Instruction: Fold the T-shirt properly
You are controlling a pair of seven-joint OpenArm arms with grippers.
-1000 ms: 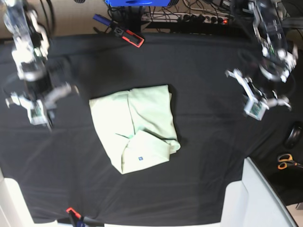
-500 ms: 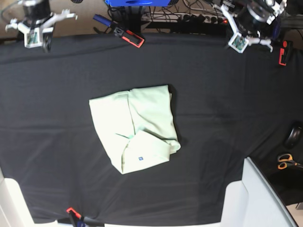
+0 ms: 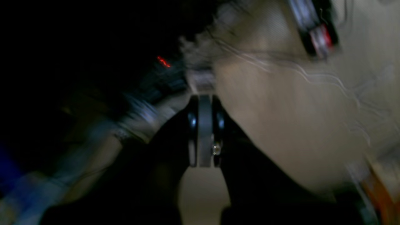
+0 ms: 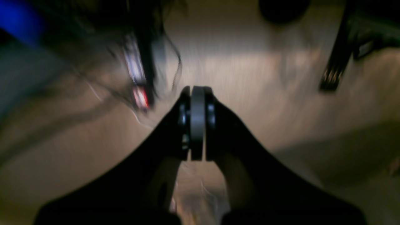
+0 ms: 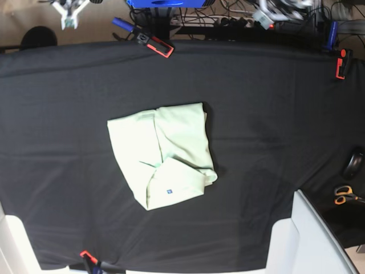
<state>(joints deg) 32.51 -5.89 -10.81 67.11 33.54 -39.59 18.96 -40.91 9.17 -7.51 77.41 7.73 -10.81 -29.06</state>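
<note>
The pale mint-green T-shirt (image 5: 164, 155) lies folded into a rough rectangle at the middle of the black table cover (image 5: 274, 114), a tiny blue tag (image 5: 169, 191) showing near its front edge. Both arms have pulled back beyond the far edge of the table. My right gripper (image 5: 68, 16) shows at the top left of the base view, my left gripper (image 5: 267, 14) at the top right. In the wrist views the left gripper (image 3: 204, 131) and the right gripper (image 4: 197, 123) are shut with nothing between the pads, over blurred floor and cables.
Red clamps (image 5: 155, 44) (image 5: 341, 64) (image 5: 86, 256) pin the cover at its edges. Scissors (image 5: 345, 195) and a dark round object (image 5: 353, 164) lie at the right. A white surface (image 5: 311, 240) juts in at the front right. Cables and a power strip (image 5: 239, 21) run behind the table.
Both arms have withdrawn from over the table to beyond its far edge, moving fast enough to blur the wrist views. The T-shirt has not moved.
</note>
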